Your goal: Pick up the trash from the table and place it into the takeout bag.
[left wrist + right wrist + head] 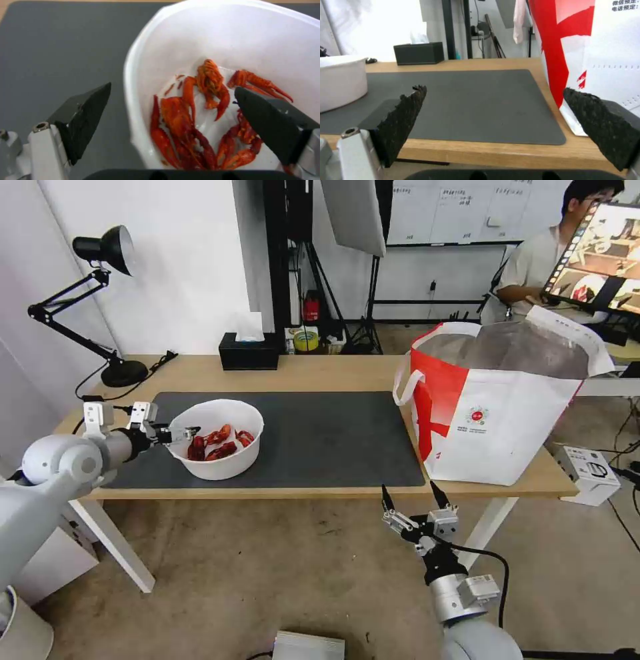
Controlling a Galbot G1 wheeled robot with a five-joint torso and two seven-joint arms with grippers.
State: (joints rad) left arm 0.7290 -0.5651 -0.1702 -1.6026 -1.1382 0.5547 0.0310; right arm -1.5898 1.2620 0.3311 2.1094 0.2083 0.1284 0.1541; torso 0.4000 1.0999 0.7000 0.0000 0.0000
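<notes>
The trash in sight is a white round bowl (227,463) holding red crayfish shells (217,443), standing at the left end of the dark grey mat (333,433) on the table (320,373). My left gripper (180,434) is open at the bowl's left rim. In the left wrist view the left gripper (172,87) straddles the bowl (233,37) rim, one finger over the mat and the other over the shells (186,117). The takeout bag (507,427) stands open at the table's right end. My right gripper (409,493) hangs open and empty below the front edge, left of the bag (613,50).
A black tissue box (249,352) sits at the table's back edge, and a black desk lamp (123,373) stands at the back left corner. A small white box (590,470) lies on the floor right of the table.
</notes>
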